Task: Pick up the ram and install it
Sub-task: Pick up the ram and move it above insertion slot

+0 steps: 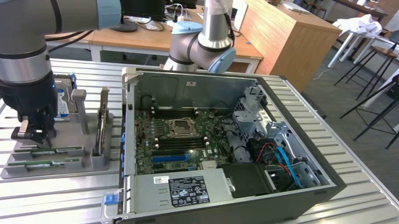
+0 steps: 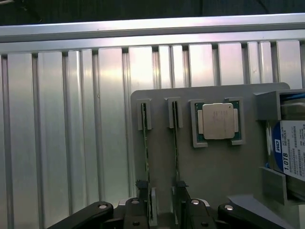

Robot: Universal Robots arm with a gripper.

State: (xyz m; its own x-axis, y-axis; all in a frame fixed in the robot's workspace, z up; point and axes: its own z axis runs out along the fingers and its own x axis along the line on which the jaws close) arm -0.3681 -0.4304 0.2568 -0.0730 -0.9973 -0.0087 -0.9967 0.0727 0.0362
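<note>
My claw [image 2: 161, 198] is part open over thin green ram [image 2: 145, 138], edge-up in matte grey holder [image 2: 214, 176] on ribbed aluminium table [image 2: 71, 143].

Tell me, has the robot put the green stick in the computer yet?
Not yet, nothing looks done. One ram stick and the other ram stick both stand in the grey tray. The claw is open and hangs just over them, holding nothing. Picking a stick up and fitting it into the open computer is all left to do.
</note>
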